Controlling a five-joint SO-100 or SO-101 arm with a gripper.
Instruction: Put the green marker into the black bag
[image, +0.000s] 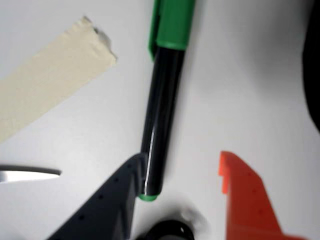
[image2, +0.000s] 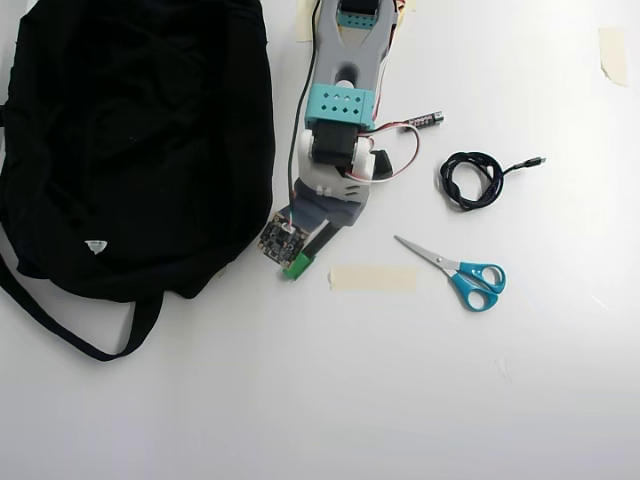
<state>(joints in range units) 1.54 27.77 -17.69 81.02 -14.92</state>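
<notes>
The green marker (image: 162, 120) lies on the white table, its green cap at the top of the wrist view and its small green tip at the bottom. My gripper (image: 182, 159) is open around its lower end: the dark finger (image: 117, 200) is still above the barrel, while the orange finger (image: 245, 200) stands apart on the right. In the overhead view, the marker's green cap (image2: 297, 266) pokes out below the gripper (image2: 312, 245), just right of the black bag (image2: 130, 140). A dark edge of the bag (image: 313, 65) shows at the right of the wrist view.
A strip of masking tape (image2: 373, 278) lies right of the gripper, with blue-handled scissors (image2: 462, 272) beyond it. A coiled black cable (image2: 470, 180) and a small black battery (image2: 425, 120) sit at the upper right. The bag's strap (image2: 60, 330) trails toward the lower left.
</notes>
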